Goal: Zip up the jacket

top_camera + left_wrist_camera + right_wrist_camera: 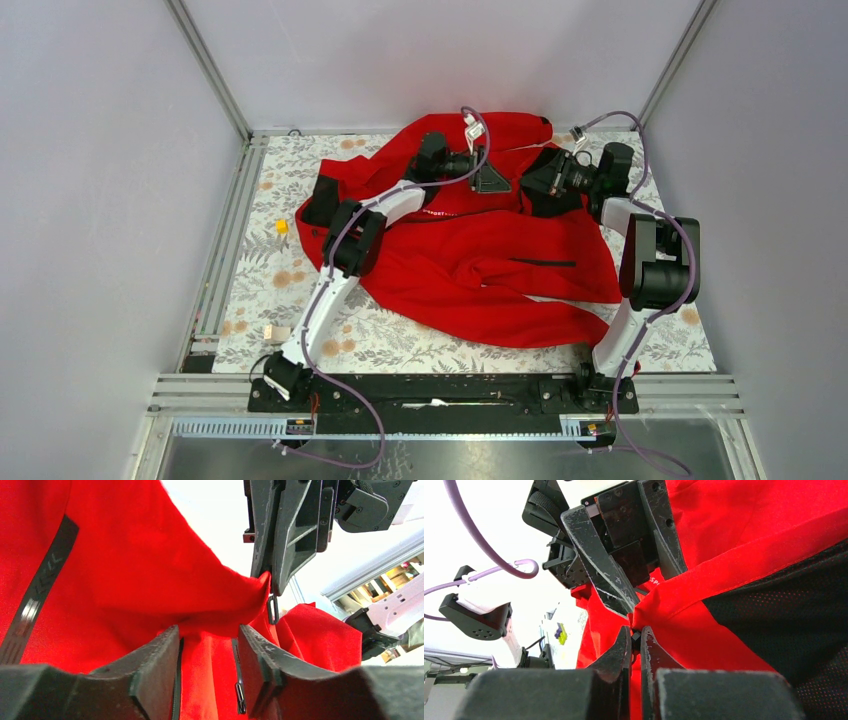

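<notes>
Right gripper (635, 639) clamped on jacket (480, 260) edge — left gripper (207, 645) straddling zipper

Bright even light; wrist backgrounds blown out, near fingers (155, 675) blurred.

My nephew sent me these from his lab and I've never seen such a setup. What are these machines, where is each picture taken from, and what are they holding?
These are two robot arms bolted at the near edge of a table with a flowery cover. The wide picture looks down from above and behind them. The other two come from small cameras on each arm's wrist, so each shows its own claw at the bottom.

A red jacket lies spread on the table. The right claw is pinched shut on the jacket's edge, lifting the cloth. The left claw stands partly open around the red cloth, with a dark zipper strip between its fingers; I cannot tell whether it grips anything. A small yellow block sits left of the jacket.
</notes>
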Robot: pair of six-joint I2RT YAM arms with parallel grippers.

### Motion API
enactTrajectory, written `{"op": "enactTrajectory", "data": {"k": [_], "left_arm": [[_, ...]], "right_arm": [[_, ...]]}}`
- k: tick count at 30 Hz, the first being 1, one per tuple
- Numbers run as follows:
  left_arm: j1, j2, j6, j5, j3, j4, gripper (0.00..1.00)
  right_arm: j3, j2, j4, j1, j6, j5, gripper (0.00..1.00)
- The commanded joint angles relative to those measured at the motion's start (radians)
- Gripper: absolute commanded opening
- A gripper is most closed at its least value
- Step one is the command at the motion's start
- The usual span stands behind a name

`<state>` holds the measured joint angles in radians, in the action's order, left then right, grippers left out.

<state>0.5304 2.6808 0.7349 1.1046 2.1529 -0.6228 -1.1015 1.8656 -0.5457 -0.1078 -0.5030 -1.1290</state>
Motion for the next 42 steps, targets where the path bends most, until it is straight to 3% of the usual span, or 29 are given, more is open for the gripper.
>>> {"op": "enactTrajectory", "data": {"k": [1,9,13,17,19,22,26,30,35,38,40,42], "left_arm": [[0.037,0.016,-0.056,0.027,0.091,0.038,0.46],[0.045,0.018,-0.020,0.059,0.083,-0.035,0.47],[0.030,-0.057,-0.051,0.039,-0.053,-0.055,0.48],[-0.005,-0.179,-0.051,0.022,-0.228,-0.146,0.59],[-0.006,-0.223,-0.135,-0.001,-0.273,-0.087,0.64],[0.024,-0.225,-0.247,-0.041,-0.259,0.009,0.68],[0.039,-0.135,-0.183,-0.087,-0.138,-0.031,0.72],[0.045,-0.046,-0.143,-0.077,0.015,-0.018,0.69],[0.052,-0.013,-0.084,-0.051,0.044,-0.093,0.60],[0.054,-0.003,-0.089,-0.063,0.064,-0.079,0.44],[0.054,0.000,-0.076,-0.072,0.067,-0.095,0.44],[0.055,0.003,-0.052,-0.068,0.065,-0.131,0.50]], "right_arm": [[-0.004,-0.034,-0.085,0.003,-0.042,-0.053,0.00],[0.005,-0.020,-0.158,0.004,-0.102,-0.062,0.00],[-0.005,-0.015,-0.143,0.005,-0.097,-0.058,0.00],[-0.007,-0.016,-0.102,0.004,-0.069,-0.044,0.00],[-0.009,-0.014,-0.101,0.004,-0.070,-0.043,0.00],[-0.008,-0.012,-0.122,0.004,-0.089,-0.048,0.00],[-0.006,-0.009,-0.134,0.004,-0.101,-0.056,0.00],[0.002,-0.010,-0.176,0.004,-0.128,-0.066,0.00],[0.005,0.004,-0.233,0.005,-0.175,-0.078,0.00],[0.013,0.003,-0.271,0.005,-0.201,-0.088,0.00],[0.014,0.004,-0.272,0.005,-0.203,-0.089,0.00],[0.015,0.007,-0.273,0.005,-0.202,-0.086,0.00]]}}
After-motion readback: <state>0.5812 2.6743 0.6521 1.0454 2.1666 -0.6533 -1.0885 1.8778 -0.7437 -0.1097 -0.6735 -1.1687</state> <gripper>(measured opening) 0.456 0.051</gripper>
